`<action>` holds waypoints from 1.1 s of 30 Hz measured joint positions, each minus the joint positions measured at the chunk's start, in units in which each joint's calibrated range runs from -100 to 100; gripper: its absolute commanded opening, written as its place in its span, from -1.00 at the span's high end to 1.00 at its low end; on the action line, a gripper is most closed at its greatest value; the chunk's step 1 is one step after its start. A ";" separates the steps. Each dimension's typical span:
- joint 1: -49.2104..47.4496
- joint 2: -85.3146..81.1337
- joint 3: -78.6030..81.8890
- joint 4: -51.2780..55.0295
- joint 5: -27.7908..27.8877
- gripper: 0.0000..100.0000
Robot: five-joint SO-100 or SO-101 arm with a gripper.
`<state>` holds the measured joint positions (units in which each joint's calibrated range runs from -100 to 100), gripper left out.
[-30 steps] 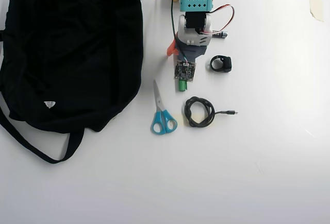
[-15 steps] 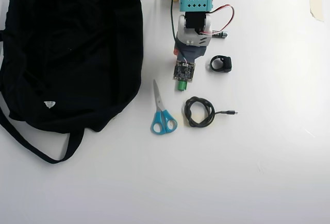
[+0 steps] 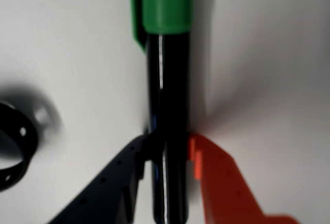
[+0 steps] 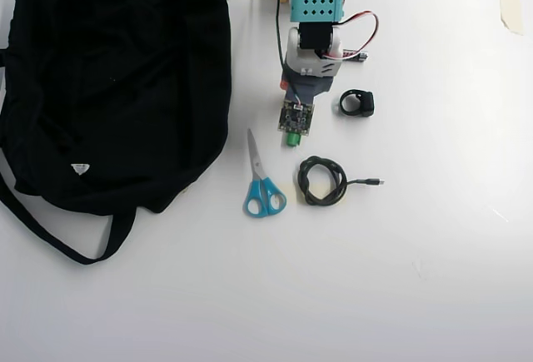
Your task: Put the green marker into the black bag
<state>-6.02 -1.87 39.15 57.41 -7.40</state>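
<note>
In the wrist view the green marker [image 3: 166,90] runs straight up the middle, black barrel below and green cap at the top. My gripper [image 3: 166,147] is shut on the barrel, black finger [image 3: 121,180] on the left and orange finger [image 3: 221,183] on the right. In the overhead view only the marker's green end [image 4: 292,139] pokes out below the wrist's circuit board [image 4: 296,116], which hides the fingers. The black bag [image 4: 108,79] lies open-topped at the left, its strap [image 4: 58,233] looping along the lower left, well apart from the arm.
Blue-handled scissors [image 4: 262,183] lie just below and left of the marker end. A coiled black cable [image 4: 323,181] sits to their right. A small black ring-shaped part [image 4: 357,102] rests right of the wrist, also seen in the wrist view [image 3: 13,147]. Tape [image 4: 510,6] is at top right.
The orange finger, swung out to the left in the overhead view one second ago, has closed in on the marker. The arm has shifted only slightly.
</note>
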 measured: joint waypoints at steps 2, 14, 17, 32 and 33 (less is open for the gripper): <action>0.00 0.00 -1.65 1.72 0.20 0.95; -1.91 0.00 -16.35 17.17 0.93 0.95; -2.13 0.00 -20.05 20.44 0.93 0.95; -1.98 -14.45 -26.97 30.66 0.88 0.96; -1.69 -15.11 -27.83 31.43 0.88 0.96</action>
<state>-7.71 -16.98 11.32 88.84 -6.52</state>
